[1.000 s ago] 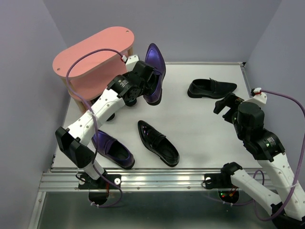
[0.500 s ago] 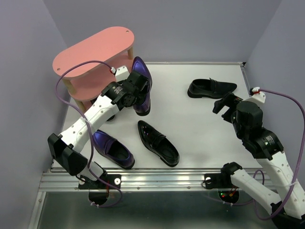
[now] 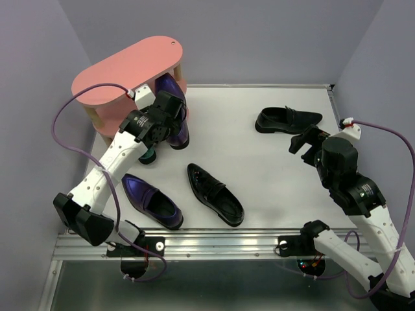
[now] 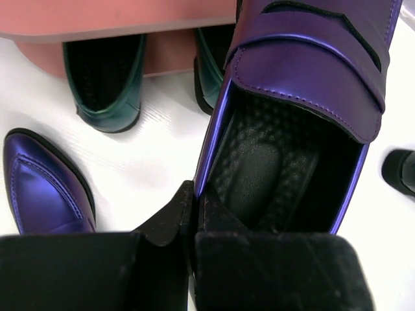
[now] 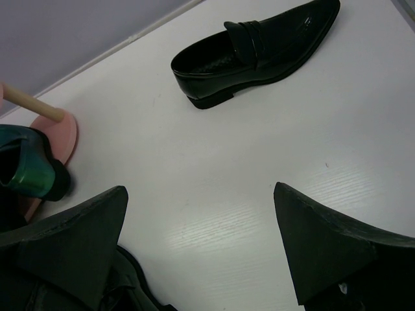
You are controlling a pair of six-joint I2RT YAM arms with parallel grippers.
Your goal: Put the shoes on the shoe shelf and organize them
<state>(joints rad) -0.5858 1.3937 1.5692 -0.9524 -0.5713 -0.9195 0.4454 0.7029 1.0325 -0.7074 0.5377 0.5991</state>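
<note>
– Beside the shoe shelf (image 3: 126,71), which step is judged to be in hand?
– A purple shoe (image 3: 179,129) is being brought to it. Its side wall is pinched between the closed fingers of the left gripper (image 4: 194,217), and the toe is pointed at the shelf's open side. A green pair (image 4: 107,84) is already lodged on a lower board.
– And the right gripper (image 5: 199,188)?
– Its jaws are spread wide and nothing is gripped; it is held near one black shoe (image 5: 253,45).
– What is called for next?
– Probably the toe must be slid onto a free board, kept clear of the posts and the green pair, before release. The matching purple shoe (image 3: 152,201) and a second black shoe (image 3: 215,193) are left on the table (image 3: 272,168).
</note>
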